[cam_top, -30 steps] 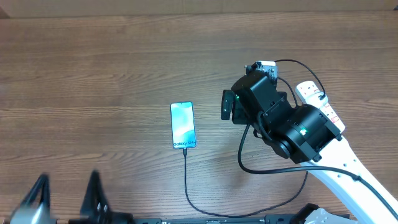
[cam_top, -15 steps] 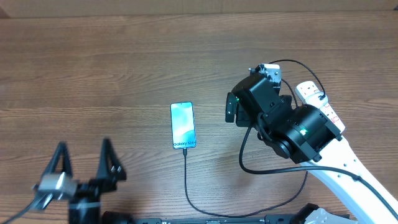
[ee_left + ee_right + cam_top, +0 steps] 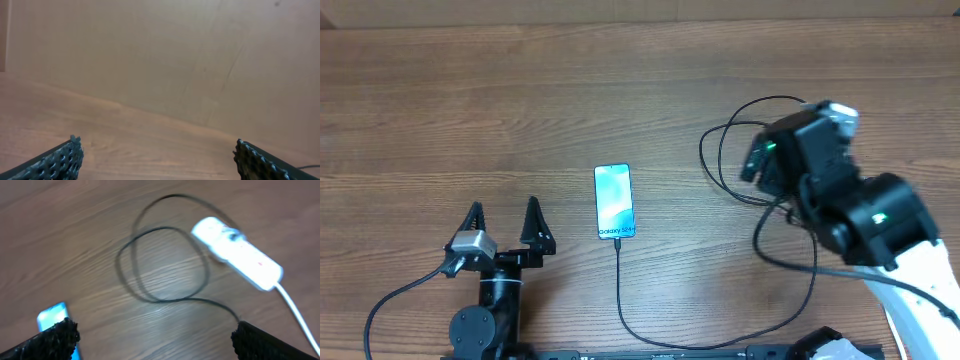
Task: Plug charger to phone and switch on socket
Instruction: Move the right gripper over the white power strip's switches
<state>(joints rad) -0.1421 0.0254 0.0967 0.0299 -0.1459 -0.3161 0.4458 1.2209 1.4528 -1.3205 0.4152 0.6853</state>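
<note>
We see the phone lying screen-up at mid-table, its long axis pointing away from the arms. The charger meets its near end and, we judge, is seated. The socket lies slantwise ahead and right of the right tool, the nearer one, whose fingers are spread. The left tool, also agape, stands beside the phone. Overhead, the right arm hides the socket; only the right wrist view shows it.

Wooden table — on it the phone, looping black charger, white socket
</note>
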